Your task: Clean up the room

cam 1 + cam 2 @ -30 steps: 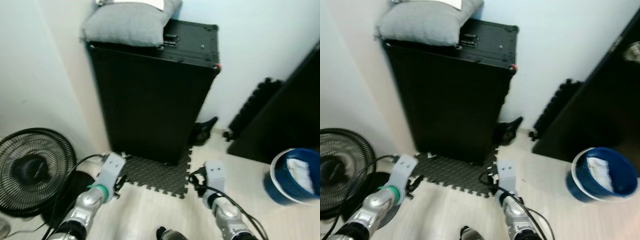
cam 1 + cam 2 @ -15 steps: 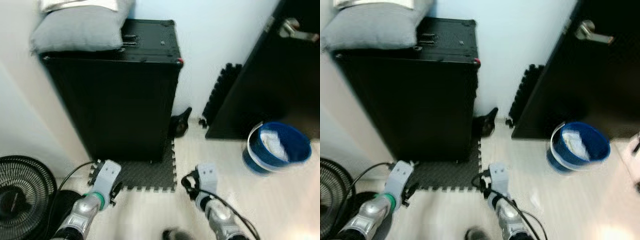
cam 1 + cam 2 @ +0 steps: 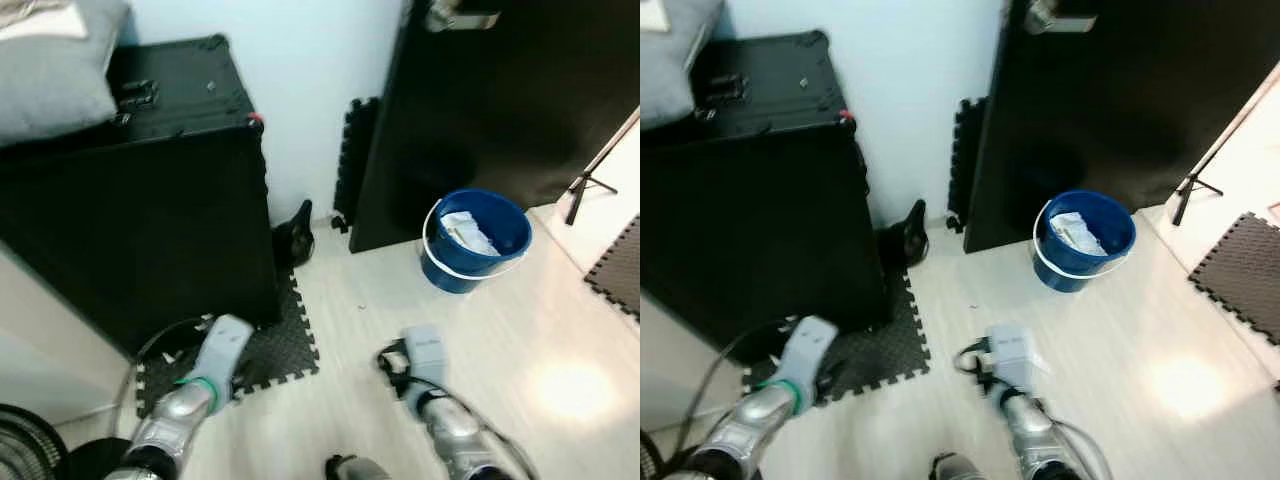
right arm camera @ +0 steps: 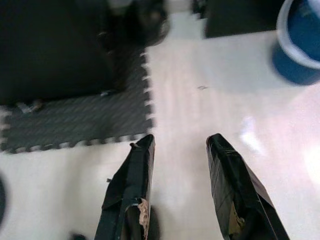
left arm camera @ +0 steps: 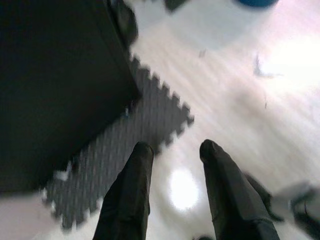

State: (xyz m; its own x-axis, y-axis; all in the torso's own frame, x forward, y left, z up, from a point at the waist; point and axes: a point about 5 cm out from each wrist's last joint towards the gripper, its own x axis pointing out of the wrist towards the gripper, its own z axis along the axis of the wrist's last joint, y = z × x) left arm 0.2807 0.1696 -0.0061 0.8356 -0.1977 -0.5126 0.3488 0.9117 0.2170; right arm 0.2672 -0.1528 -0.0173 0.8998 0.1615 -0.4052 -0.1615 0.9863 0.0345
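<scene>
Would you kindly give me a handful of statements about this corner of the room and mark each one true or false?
1. The blue bucket stands on the pale floor in front of the dark door. True.
2. The bucket is empty. False: something white and crumpled lies inside it.
3. A grey pillow lies on top of the black case. True.
4. The left pincer is clamped on the foam mat. False: its fingers are apart and hold nothing, hovering above the mat's edge.
5. The right pincer is open over bare floor. True.
6. The black case stands on the robot's right. False: it stands on its left, against the wall.
</scene>
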